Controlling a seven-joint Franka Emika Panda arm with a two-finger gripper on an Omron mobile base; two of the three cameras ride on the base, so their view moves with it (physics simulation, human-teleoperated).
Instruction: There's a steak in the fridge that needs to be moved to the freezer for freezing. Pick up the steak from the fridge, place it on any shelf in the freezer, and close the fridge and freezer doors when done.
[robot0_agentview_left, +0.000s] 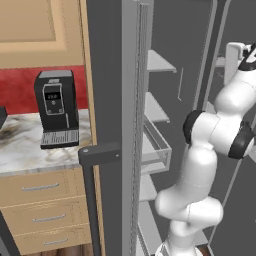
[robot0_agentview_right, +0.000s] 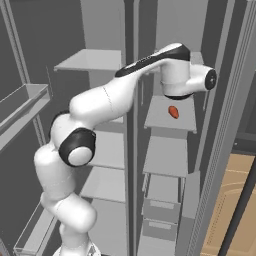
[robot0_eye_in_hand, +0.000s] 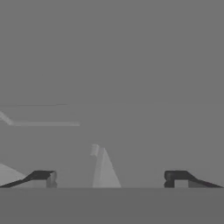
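While the steak (robot0_agentview_right: 173, 112) lies on a pale shelf (robot0_agentview_right: 160, 120) in the right compartment of the open unit, nothing holds it. It rests near the middle of that shelf, a small red piece, flat on the surface. Above it hangs the wrist of the arm (robot0_agentview_right: 185, 77), close over the shelf but not touching the meat as far as I can tell. Lower shelves and drawers (robot0_agentview_right: 161, 210) are under it in the same compartment, which I take for the fridge (robot0_agentview_right: 167, 155). To the left of the dark middle post stands the other compartment, the freezer (robot0_agentview_right: 102, 150), with its own shelves.

In the hand view the gripper (robot0_eye_in_hand: 109, 178) is spread wide: the two dark fingertips (robot0_eye_in_hand: 42, 176) stand far apart with nothing between them, and they look at a grey wall, not at the steak.

My judgement is that the picking step is in hand and the grasp is not yet made. The next move calls for turning the hand down toward the shelf, bringing the spread fingers on both sides of the steak, and then closing. Because the slab is thin and flat, the fingers must go very low, almost to the shelf.

At the far left, a coffee machine (robot0_agentview_left: 56, 109) stands on the counter (robot0_agentview_left: 30, 150).
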